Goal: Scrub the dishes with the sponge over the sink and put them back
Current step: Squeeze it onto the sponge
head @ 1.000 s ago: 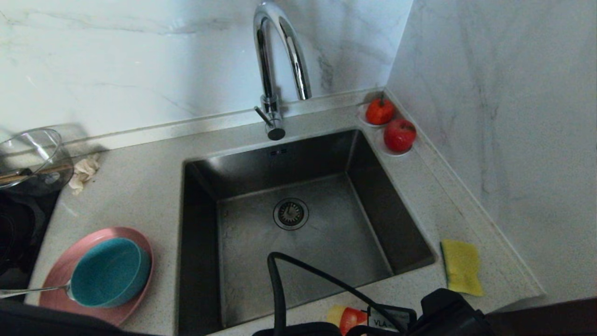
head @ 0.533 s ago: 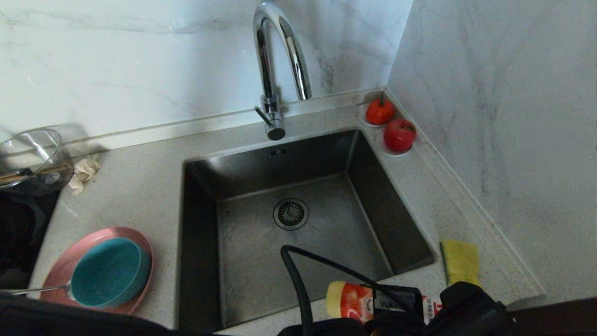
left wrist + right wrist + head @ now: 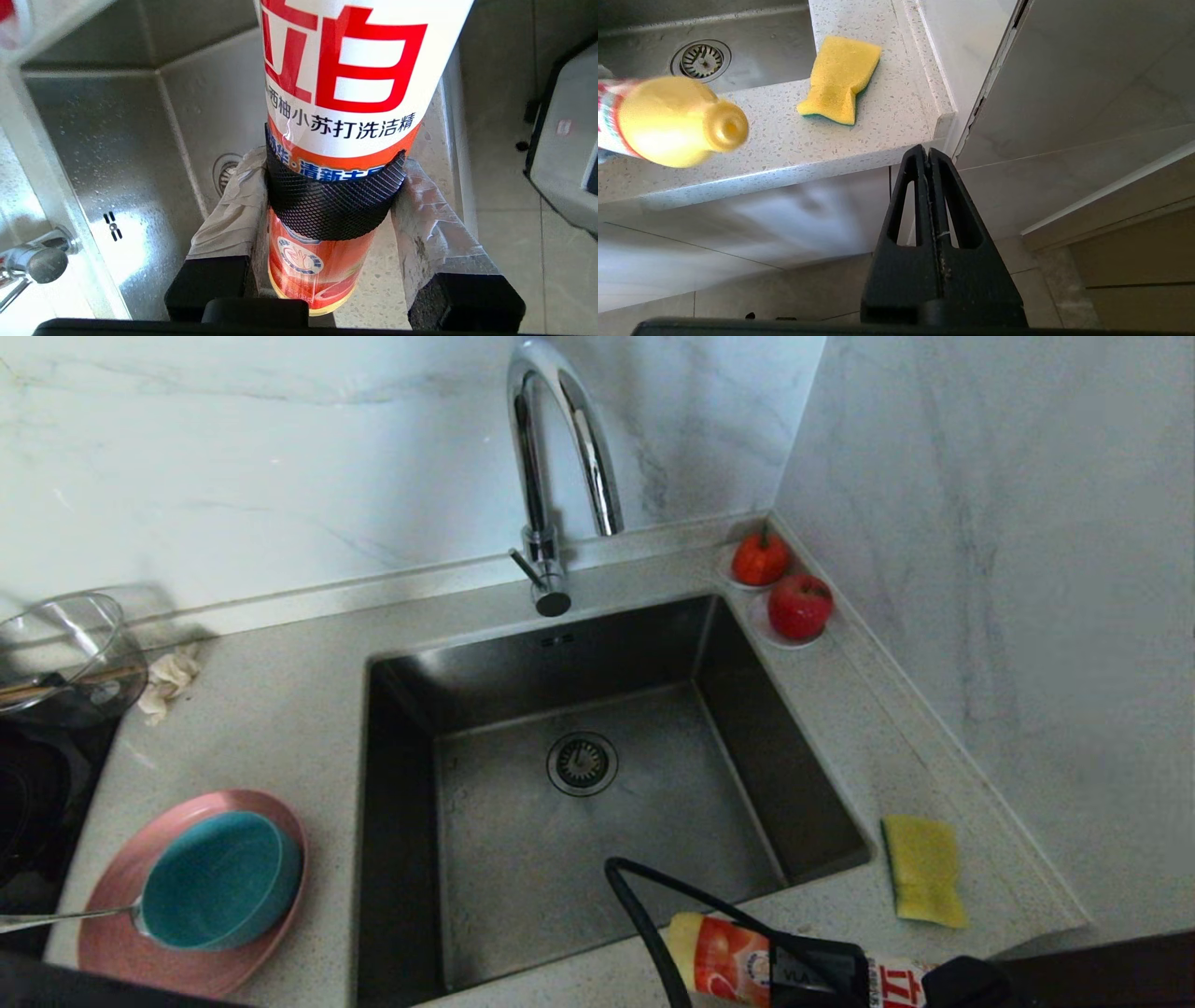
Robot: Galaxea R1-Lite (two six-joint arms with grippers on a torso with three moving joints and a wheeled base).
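Note:
On the counter left of the sink (image 3: pixel 597 803) lies the pink plate (image 3: pixel 112 943), with the teal bowl (image 3: pixel 219 882) on it and the spoon (image 3: pixel 56 919) sticking out to the left. The sponge (image 3: pixel 922 870) lies yellow face up on the counter right of the sink, also seen in the right wrist view (image 3: pixel 840 77). My left gripper (image 3: pixel 331 186) is shut on an orange-and-white detergent bottle (image 3: pixel 345 70), gripping its black mesh band. The bottle (image 3: pixel 738 957) lies nearly level over the sink's front rim. My right gripper (image 3: pixel 928 154) hangs shut and empty below the counter edge.
A tall chrome tap (image 3: pixel 551 457) arches over the sink's back. Two red fruits (image 3: pixel 800 605) on saucers sit in the back right corner. A glass bowl (image 3: pixel 56 649), a beige cloth (image 3: pixel 168 677) and a black hob (image 3: pixel 37 784) are at the left. A black cable (image 3: pixel 644 905) loops over the sink.
My left gripper has carried the detergent bottle to the right along the sink's front rim and tipped it, so more of the bottle shows. The cable loop followed. The right arm kept still.

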